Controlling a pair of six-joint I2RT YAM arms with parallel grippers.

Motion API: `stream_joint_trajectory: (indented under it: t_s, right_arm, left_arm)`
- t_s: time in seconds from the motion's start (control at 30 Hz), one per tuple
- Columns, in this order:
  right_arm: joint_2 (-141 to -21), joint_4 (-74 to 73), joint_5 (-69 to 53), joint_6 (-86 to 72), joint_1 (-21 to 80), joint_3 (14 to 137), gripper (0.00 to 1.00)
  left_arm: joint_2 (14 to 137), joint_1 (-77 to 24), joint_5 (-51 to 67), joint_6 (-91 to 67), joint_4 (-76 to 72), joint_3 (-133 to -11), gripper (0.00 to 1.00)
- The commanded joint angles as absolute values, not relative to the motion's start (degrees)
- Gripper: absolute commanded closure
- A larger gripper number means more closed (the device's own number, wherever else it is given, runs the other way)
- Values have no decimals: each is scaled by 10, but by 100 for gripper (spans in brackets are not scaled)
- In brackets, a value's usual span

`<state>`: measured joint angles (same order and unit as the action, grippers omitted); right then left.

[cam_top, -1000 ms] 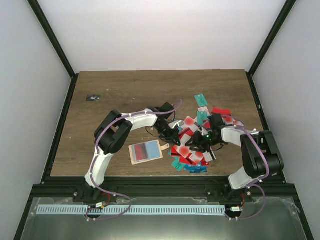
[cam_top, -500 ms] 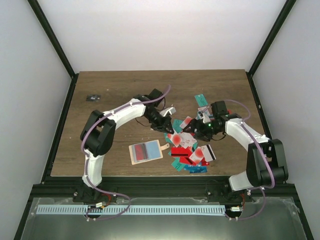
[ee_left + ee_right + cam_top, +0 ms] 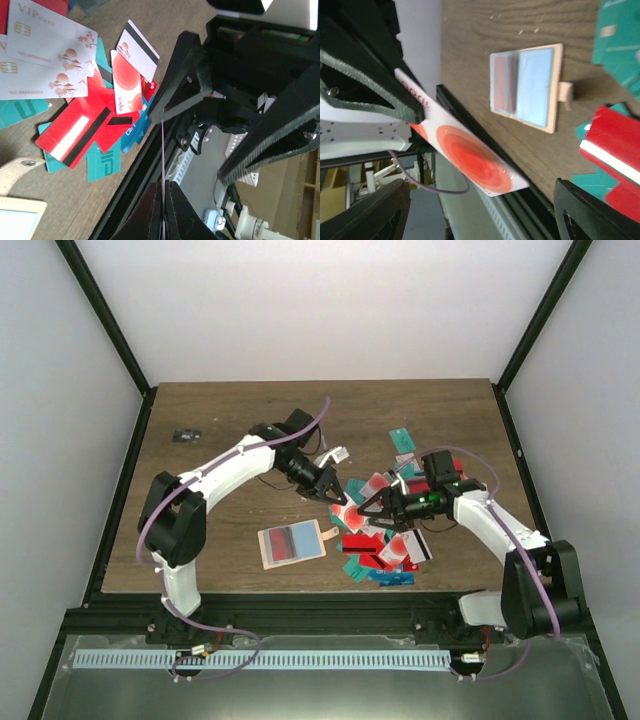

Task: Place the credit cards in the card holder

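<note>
My left gripper is shut on a white credit card with a red circle, held in the air at the left edge of the card pile. In the left wrist view it is a thin edge-on line running out of the closed gripper. My right gripper is open, its jaws wide on either side of that card, not touching it. It is also open in the right wrist view. The open tan card holder lies flat with a red card inside, and also shows in the right wrist view.
Loose cards in red, teal, blue and white lie in the pile. More teal cards lie further back. A tiny dark flat object sits at the far left. The table's black front rail is close below the holder.
The left gripper has lifted the red-circle card off the pile. The right gripper has risen from the pile, turned left and now straddles the card with open jaws.
</note>
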<state>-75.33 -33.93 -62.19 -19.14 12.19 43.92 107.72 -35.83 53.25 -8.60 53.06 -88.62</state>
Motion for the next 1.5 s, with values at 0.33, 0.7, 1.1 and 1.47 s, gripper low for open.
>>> stream_joint_trajectory:
  t_s: [0.33,0.7,1.1,1.47]
  right_arm:
    - [-687,-228,-717,-281,187,404,59]
    - [-660,-164,-708,-340,190,388,48]
    - [-632,-128,-782,-364,206,388,79]
    - [-631,-100,-712,-417,230,425,99]
  left_arm:
    - [1011,-359,594,-81,506,-828,96]
    - [972,-361,629,-84,498,-818,96]
    - [958,-361,613,-89,491,-801,96]
    - [920,-345,540,-143,454,-816,49]
